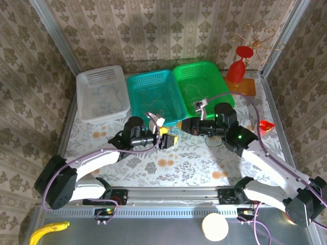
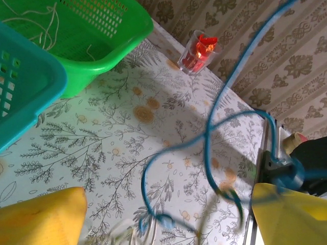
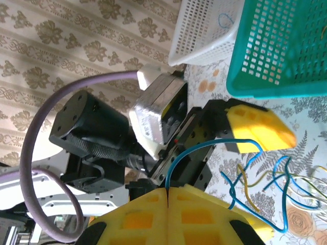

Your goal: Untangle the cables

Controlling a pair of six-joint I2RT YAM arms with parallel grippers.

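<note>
Now mid-separation: your right gripper point(image 3: 168, 190) pinches the blue cable point(image 2: 209, 120); left gripper point(image 2: 168, 214) gapes open. Next, likely take another strand of the cables point(image 3: 278, 176) and pull apart.

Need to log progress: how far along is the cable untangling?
Done: loose strands already lie in the white basket, teal basket and green basket. In hand: the right pincer is shut on a blue cable; the left pincer stands open facing its loops. Left: blue, brownish and pale wires are crossed in a tangle.
</note>
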